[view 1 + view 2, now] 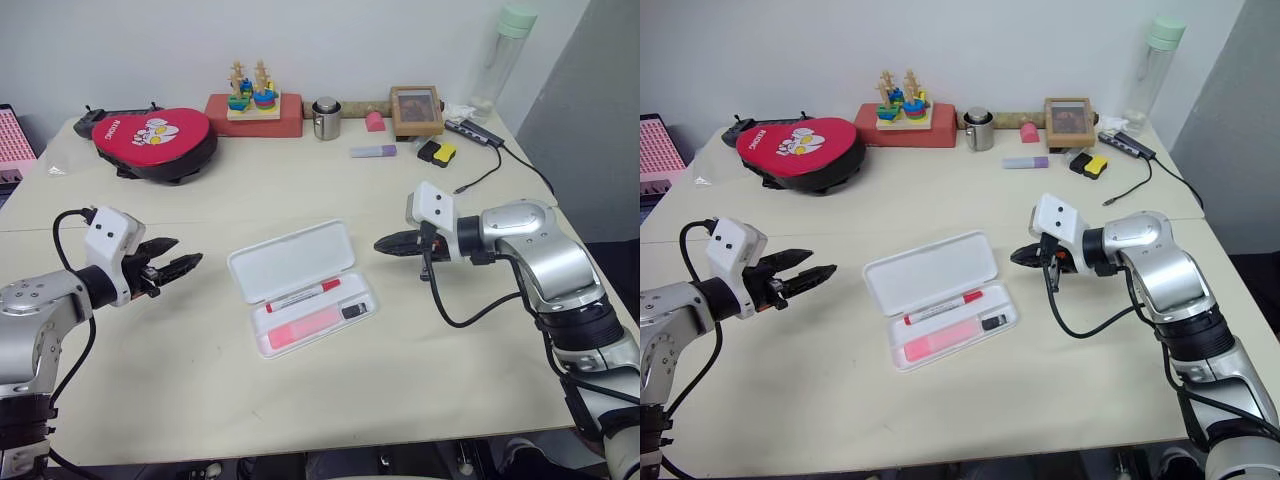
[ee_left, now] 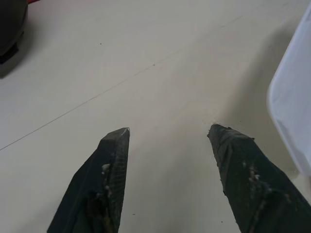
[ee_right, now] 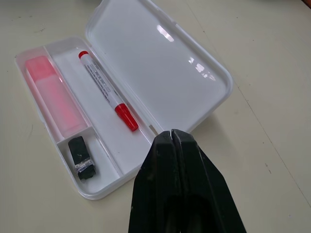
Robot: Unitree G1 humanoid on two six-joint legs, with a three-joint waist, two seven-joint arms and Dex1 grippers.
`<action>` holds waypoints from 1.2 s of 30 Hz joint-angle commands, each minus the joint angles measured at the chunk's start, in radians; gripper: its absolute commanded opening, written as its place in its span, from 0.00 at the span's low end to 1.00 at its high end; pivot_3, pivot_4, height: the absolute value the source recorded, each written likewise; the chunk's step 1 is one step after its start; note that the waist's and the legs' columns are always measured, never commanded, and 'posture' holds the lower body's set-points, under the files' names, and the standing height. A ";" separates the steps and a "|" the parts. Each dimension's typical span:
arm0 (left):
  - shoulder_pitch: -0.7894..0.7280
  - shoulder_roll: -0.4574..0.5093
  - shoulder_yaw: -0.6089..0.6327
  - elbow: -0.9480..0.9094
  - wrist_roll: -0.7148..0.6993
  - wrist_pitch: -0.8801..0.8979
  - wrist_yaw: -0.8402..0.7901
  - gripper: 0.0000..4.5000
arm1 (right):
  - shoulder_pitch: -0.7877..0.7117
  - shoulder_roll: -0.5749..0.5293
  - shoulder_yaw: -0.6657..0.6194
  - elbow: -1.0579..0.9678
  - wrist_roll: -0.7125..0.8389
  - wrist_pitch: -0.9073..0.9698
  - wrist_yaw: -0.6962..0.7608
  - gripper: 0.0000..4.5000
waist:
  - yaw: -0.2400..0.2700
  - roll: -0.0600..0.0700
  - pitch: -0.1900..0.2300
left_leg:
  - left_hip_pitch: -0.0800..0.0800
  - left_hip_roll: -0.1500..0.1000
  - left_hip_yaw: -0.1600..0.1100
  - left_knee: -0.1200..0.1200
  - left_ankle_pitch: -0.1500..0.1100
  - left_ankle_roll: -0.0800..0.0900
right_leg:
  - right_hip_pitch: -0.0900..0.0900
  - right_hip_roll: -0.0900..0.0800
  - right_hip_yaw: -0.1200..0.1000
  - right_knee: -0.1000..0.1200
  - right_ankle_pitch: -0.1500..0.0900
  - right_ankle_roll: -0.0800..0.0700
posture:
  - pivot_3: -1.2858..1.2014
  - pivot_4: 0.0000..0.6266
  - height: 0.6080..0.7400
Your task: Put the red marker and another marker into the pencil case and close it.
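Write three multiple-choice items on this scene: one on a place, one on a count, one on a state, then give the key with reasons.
1. Where does the red marker lie?
A. In the case's tray
B. On the bare table
C. On the red pouch

2. How many things lie in the tray?
A. One
B. Three
C. Five

3. How is the case's lid?
A. Shut
B. Open, laid back flat
C. Taken off

Key:
1 A: it lies in the long compartment, beside the pink highlighter.
2 B: marker, highlighter and a small dark stick.
3 B: the lid lies back on the table, still hinged to the tray.
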State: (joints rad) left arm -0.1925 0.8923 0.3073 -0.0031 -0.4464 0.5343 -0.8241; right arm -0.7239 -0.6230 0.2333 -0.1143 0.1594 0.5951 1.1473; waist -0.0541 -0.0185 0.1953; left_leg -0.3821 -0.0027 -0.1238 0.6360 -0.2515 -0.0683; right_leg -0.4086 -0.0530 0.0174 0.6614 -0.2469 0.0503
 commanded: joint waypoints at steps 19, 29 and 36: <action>-0.266 -0.099 -0.244 0.296 0.123 -0.112 -0.151 0.01 | 0.041 -0.121 -0.027 -0.149 0.132 0.054 0.077 0.00 | 0.004 0.000 0.000 | 0.000 0.000 0.000 0.000 0.000 0.000 | 0.000 0.000 0.000 0.000 0.000 0.000 | 0.52 0.24 1.00; -0.400 -0.136 -0.307 0.444 0.178 -0.173 -0.248 0.01 | 0.050 -0.135 -0.022 -0.175 0.151 0.069 0.049 0.00 | 0.001 0.000 0.000 | -0.001 -0.001 0.000 0.003 0.000 0.000 | 0.000 0.000 0.000 0.002 0.000 0.000 | 0.52 0.24 1.00; -0.441 -0.139 -0.324 0.447 0.162 -0.140 -0.359 0.01 | 0.047 -0.134 -0.015 -0.177 0.150 0.073 0.033 0.00 | 0.001 0.000 0.000 | -0.002 -0.001 0.000 0.004 0.000 0.000 | 0.000 0.000 0.000 0.002 0.000 0.000 | 0.52 0.24 1.00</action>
State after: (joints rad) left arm -0.6053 0.7381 -0.0231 0.4634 -0.2713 0.3879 -1.1505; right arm -0.6728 -0.7511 0.2303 -0.2600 0.2976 0.6679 1.1879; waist -0.0526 -0.0189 0.1950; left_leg -0.3838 -0.0033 -0.1243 0.6403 -0.2515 -0.0683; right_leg -0.4084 -0.0530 0.0170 0.6630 -0.2469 0.0508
